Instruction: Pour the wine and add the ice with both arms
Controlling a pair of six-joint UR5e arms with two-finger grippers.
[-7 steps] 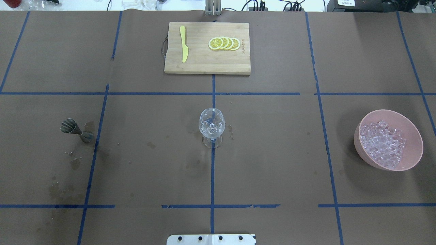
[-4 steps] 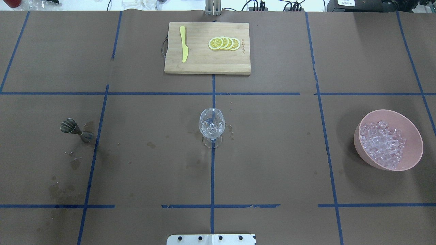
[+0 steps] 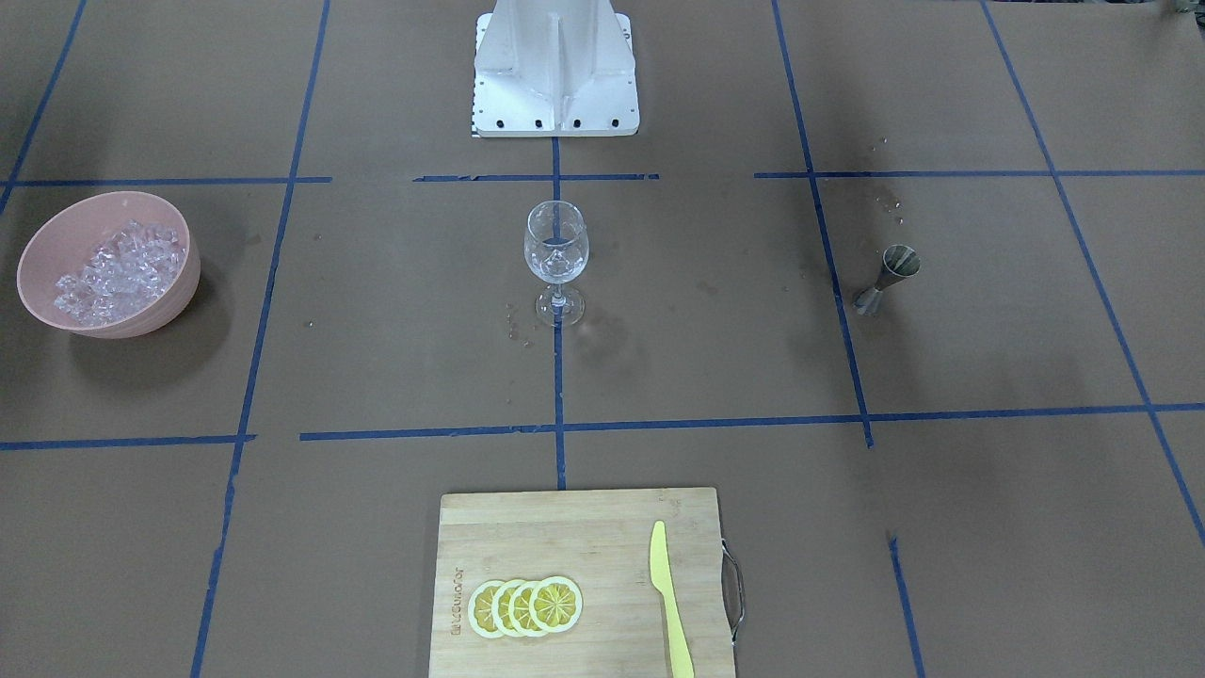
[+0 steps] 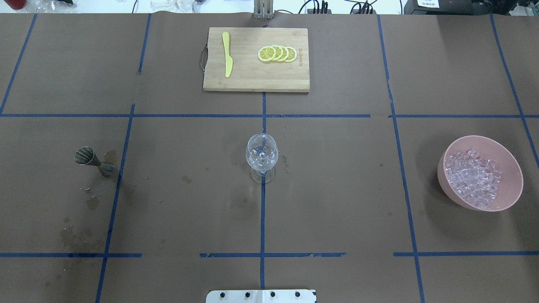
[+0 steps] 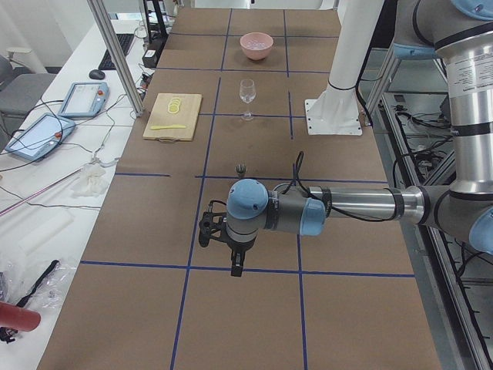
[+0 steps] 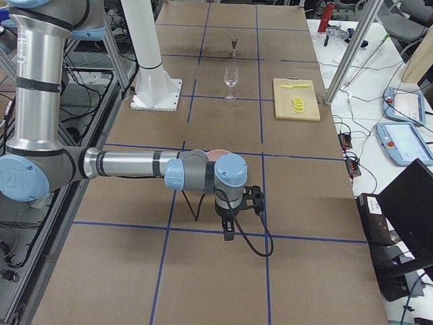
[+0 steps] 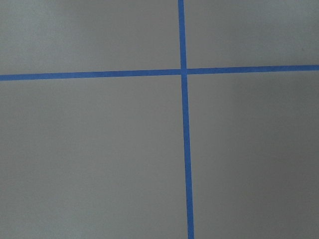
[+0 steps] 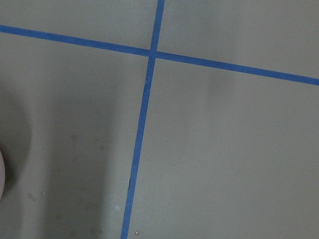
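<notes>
A glass (image 4: pixel 262 147) stands mid-frame holding something clear, perhaps the wine (image 4: pixel 261 160). Ice (image 4: pixel 473 176) fills a bowl (image 4: pixel 441 169) at right; a jigger (image 4: pixel 93 161) stands at left. The left gripper (image 5: pixel 209 230) and right gripper (image 6: pixel 256 198) hang far off, and both are wide open. Any move should give the top-heavy glass a wide berth.

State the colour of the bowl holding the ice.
The bowl is pale pink, clearest in the overhead exterior view.

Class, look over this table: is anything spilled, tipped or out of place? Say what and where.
Yes: dark damp stains mark the brown paper near the jigger, and a few drops lie beside the foot of the wine glass, suggesting spilled liquid. Nothing looks tipped or broken.
</notes>
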